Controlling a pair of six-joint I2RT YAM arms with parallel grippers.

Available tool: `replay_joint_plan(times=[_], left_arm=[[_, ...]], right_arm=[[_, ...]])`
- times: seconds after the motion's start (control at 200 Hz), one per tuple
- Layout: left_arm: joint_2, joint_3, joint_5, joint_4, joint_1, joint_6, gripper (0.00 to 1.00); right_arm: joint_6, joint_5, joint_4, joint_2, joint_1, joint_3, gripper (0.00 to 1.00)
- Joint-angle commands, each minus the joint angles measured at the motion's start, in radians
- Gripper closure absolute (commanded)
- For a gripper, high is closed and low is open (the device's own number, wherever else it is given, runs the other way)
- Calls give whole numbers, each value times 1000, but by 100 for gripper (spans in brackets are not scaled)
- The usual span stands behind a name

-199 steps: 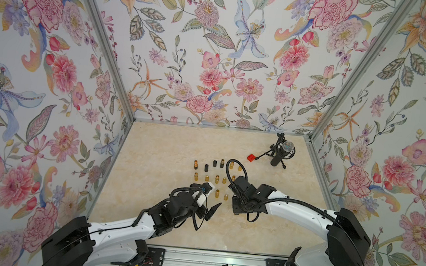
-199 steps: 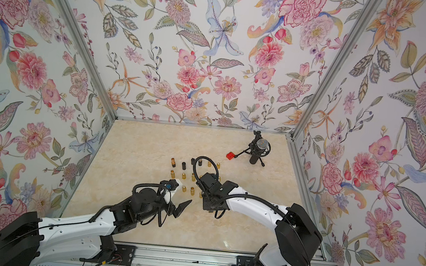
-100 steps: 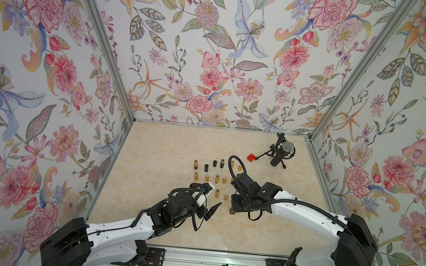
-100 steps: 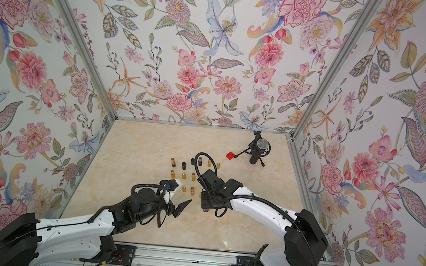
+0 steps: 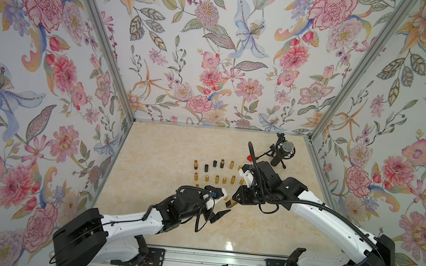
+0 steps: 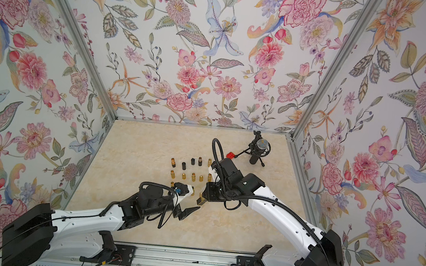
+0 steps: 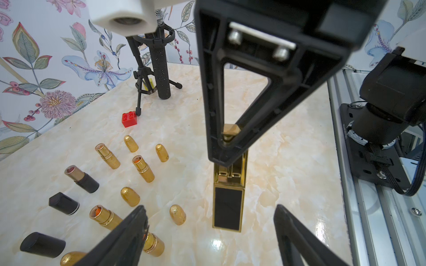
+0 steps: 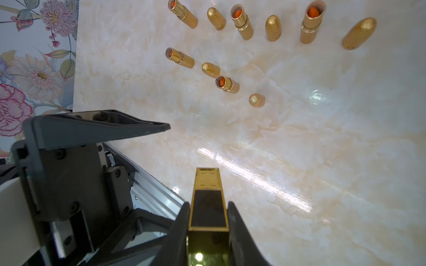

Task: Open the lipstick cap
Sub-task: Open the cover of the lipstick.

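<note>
Lipstick [image 7: 228, 207] clamped in the right pincer [image 8: 208, 203]; left pincer [image 7: 209, 208] spread wide, near its free end

Free: bare tabletop [image 5: 162, 144] along left side and across back. Blocked: mid-table by upright lipstick tubes [image 7: 143, 168], loose caps [image 7: 130, 196]; far right corner by microphone stand [image 5: 281, 153], red brick [image 6: 230, 155].

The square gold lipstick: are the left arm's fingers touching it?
Apart. In the left wrist view, bare marble shows between the left fingers and the lipstick.
</note>
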Motion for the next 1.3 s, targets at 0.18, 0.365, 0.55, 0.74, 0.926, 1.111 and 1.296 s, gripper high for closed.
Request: replay_joint_plan(times=[0.18,0.365,0.55,0.74,0.926,1.111,1.296], left_arm=[[116,77,55,36,-14,39,34],[130,65,40,63,-14,30,44],[130,47,14,88,-14,20,55],[130,45,-2,84,-15,23,64],[122,37,-44,83,-14,13,72],[82,14,-80,77,-14,-8,74],[45,-10,-127,38,-14,-25,78]], right_arm=[[-20,-94,-30,-37,-18,34,75],[-21,-87,-30,-40,-24,35,75],[-24,-89,-30,-35,-32,36,75],[-22,-92,-28,-29,-37,37,75],[-18,-95,-28,-35,-45,40,75],[-1,-100,-28,-53,-73,39,75],[13,-118,-30,-79,-108,42,75]])
